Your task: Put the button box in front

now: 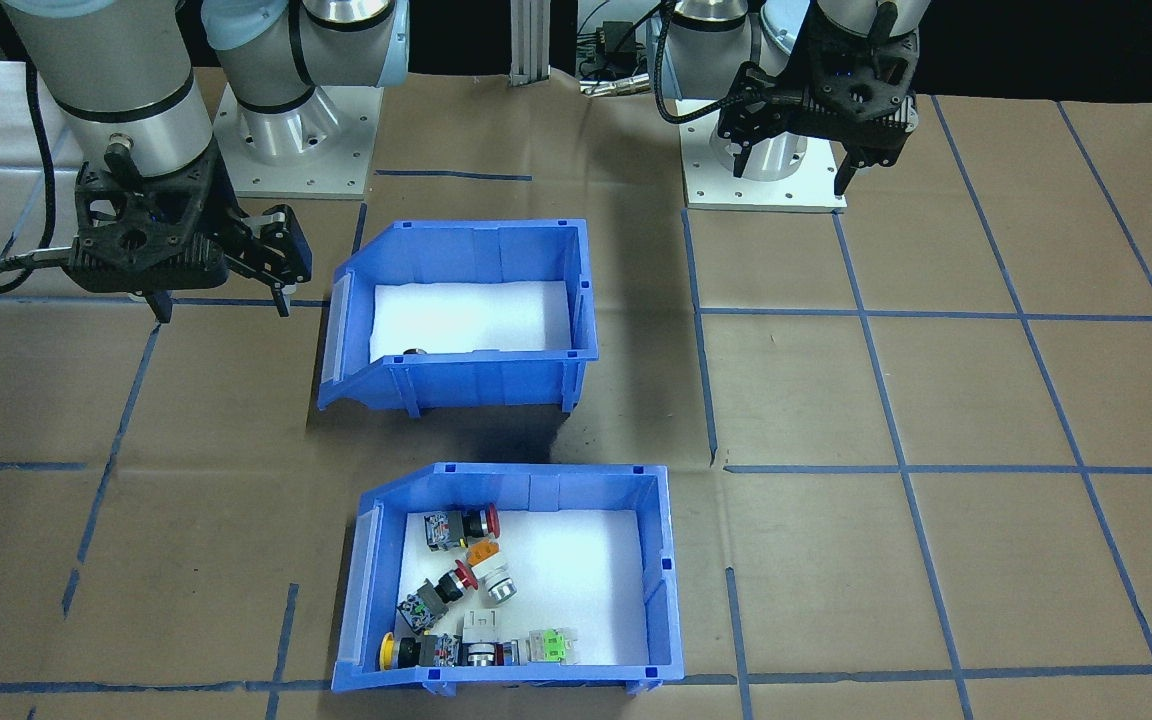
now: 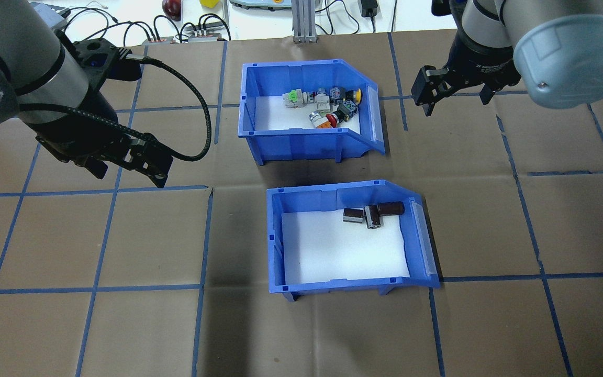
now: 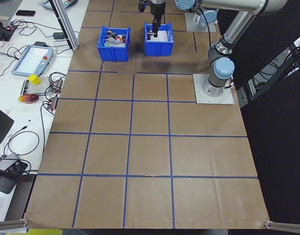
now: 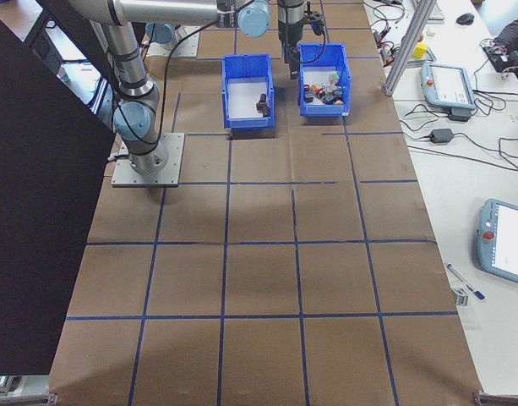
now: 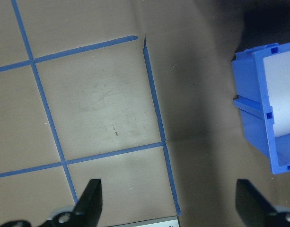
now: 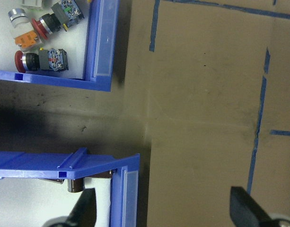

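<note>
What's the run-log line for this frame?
phase: pre-grasp | button box: far row, untouched | cylinder bin: near row | left gripper: open, empty | right gripper: open, empty

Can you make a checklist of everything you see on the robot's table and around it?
Surface: brown paper-covered table with a blue tape grid; dark smudges between the bins.
Job's things: button box, blue, holding coloured push-buttons, sits on the far side from the robot. The second blue bin, with dark cylinders, sits nearer the robot.
Clutter: nothing seen on the paper besides the two bins.
Grippers: left gripper open, empty, above the table beside the bins; right gripper open, empty, beside the button box.
Cables: black cable loops from the left wrist; loose wires on the side bench.
Surroundings: teach pendants, a yellow block, aluminium posts.
</note>
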You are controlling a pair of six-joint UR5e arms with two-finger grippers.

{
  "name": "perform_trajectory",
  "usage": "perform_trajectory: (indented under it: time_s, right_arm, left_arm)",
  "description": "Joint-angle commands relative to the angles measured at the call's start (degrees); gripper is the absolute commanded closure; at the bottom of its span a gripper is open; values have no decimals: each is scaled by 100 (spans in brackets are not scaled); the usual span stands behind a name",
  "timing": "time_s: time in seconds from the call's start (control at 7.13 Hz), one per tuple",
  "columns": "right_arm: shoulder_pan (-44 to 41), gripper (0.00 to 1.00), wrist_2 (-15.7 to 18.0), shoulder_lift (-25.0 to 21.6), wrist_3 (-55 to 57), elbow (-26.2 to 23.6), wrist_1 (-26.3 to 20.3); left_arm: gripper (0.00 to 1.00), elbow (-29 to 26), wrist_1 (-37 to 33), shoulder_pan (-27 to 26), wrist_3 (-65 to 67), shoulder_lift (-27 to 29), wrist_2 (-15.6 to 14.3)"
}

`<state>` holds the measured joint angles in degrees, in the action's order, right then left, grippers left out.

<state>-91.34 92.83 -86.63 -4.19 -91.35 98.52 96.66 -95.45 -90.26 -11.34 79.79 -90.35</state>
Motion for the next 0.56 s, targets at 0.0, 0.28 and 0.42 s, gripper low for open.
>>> perform_trajectory:
  time_s: [0.0,0.28,0.42]
  right_arm:
    - [90,0,-266,6,234,-23,-271]
    - [116,0,-240,-20,155,-14,-211]
    - [116,0,-239,-38,155,-23,-201]
  left_arm:
    - [0,2,165,0,0,-7,0]
    - [0,28,361,0,18,1,9]
    - [0,28,369,0,0,10,0]
